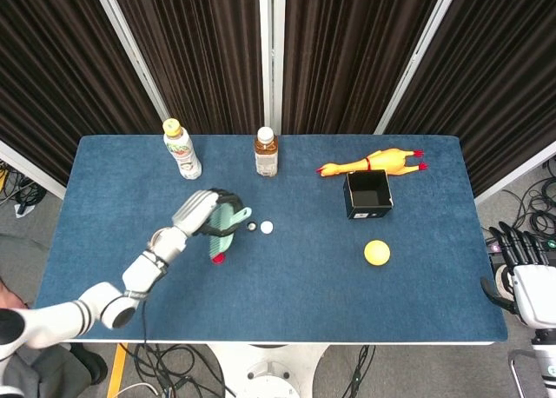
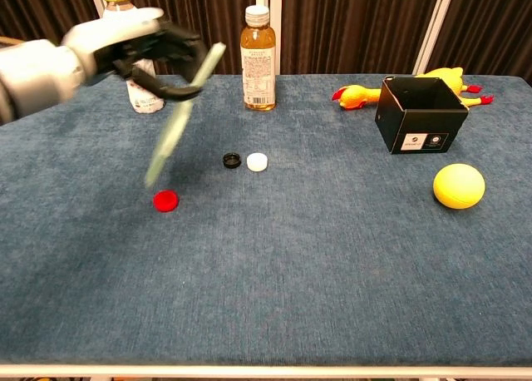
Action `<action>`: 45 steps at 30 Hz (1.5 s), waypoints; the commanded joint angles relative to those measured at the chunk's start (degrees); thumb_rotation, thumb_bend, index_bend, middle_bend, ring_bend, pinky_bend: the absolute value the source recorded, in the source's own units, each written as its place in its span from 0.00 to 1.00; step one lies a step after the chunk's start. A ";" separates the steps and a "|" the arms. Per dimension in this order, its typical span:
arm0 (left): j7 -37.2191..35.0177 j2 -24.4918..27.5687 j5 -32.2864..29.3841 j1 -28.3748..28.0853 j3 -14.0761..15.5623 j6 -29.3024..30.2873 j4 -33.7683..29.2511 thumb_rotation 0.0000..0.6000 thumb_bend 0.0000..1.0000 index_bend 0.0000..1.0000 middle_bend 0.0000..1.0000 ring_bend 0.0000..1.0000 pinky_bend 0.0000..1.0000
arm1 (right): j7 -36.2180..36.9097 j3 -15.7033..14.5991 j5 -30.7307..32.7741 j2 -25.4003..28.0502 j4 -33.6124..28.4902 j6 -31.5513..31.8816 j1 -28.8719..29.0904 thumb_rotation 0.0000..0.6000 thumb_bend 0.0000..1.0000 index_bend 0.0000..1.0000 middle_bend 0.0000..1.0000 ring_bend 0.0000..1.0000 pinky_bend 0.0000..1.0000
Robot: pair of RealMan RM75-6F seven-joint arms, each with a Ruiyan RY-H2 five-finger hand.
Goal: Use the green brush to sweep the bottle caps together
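Note:
My left hand (image 2: 145, 52) (image 1: 201, 212) grips the green brush (image 2: 177, 116) (image 1: 226, 228) by its handle, raised over the left part of the table. The brush head hangs just above and left of the red cap (image 2: 165, 200) (image 1: 218, 259); I cannot tell whether it touches the cloth. A black cap (image 2: 231, 160) (image 1: 252, 227) and a white cap (image 2: 258, 161) (image 1: 267, 227) lie side by side, right of the brush. My right hand (image 1: 519, 272) hangs off the table's right edge, fingers apart, holding nothing.
Two bottles stand at the back: one with a yellow lid (image 2: 125, 27) and an amber one (image 2: 258, 61). A rubber chicken (image 2: 357, 95), a black box (image 2: 418, 115) and a yellow ball (image 2: 459, 185) occupy the right side.

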 commanded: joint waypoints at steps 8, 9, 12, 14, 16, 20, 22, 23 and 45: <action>26.51 -0.11 -15.53 10.44 -1.15 9.40 -17.91 1.00 0.42 0.49 0.53 0.37 0.31 | 0.69 -0.09 -0.09 -0.14 0.53 -0.15 0.31 1.00 0.25 0.00 0.00 0.00 0.00; 27.65 -0.89 -16.09 10.72 -1.28 9.84 -18.22 1.00 0.42 0.49 0.53 0.37 0.31 | 0.76 -0.11 -0.04 -0.14 0.61 -0.18 0.30 1.00 0.25 0.00 0.00 0.00 0.00; 31.34 -4.34 -17.72 11.46 -1.93 11.58 -17.73 1.00 0.42 0.49 0.53 0.37 0.31 | 0.95 -0.20 0.08 -0.18 0.85 -0.20 0.25 1.00 0.25 0.00 0.00 0.00 0.00; 33.72 -7.14 -18.40 11.64 -2.48 12.60 -16.59 1.00 0.42 0.49 0.53 0.37 0.31 | 1.07 -0.26 0.07 -0.19 0.90 -0.12 0.19 1.00 0.25 0.00 0.00 0.00 0.00; 35.44 -9.88 -18.86 11.76 -3.12 13.39 -15.58 1.00 0.42 0.49 0.53 0.37 0.31 | 1.03 -0.32 0.08 -0.17 0.91 -0.10 0.16 1.00 0.25 0.00 0.00 0.00 0.00; 37.59 -14.30 -19.37 11.63 -4.47 13.85 -12.90 1.00 0.42 0.49 0.53 0.37 0.31 | 0.87 -0.38 0.08 0.08 0.70 -0.08 0.15 1.00 0.25 0.00 0.00 0.00 0.00; 38.47 -16.44 -19.50 11.37 -5.56 14.07 -11.09 1.00 0.42 0.49 0.53 0.37 0.31 | 0.68 -0.38 0.09 0.30 0.52 0.01 0.12 1.00 0.25 0.00 0.00 0.00 0.00; 38.59 -17.39 -19.54 11.28 -6.10 14.20 -10.33 1.00 0.42 0.49 0.53 0.37 0.31 | 0.59 -0.38 0.12 0.37 0.44 0.06 0.09 1.00 0.25 0.00 0.00 0.00 0.00; 37.72 -32.28 -17.71 1.00 -18.57 6.72 9.17 1.00 0.42 0.49 0.53 0.37 0.31 | 1.11 -0.46 0.79 0.29 0.36 0.23 -0.28 1.00 0.25 0.00 0.00 0.00 0.00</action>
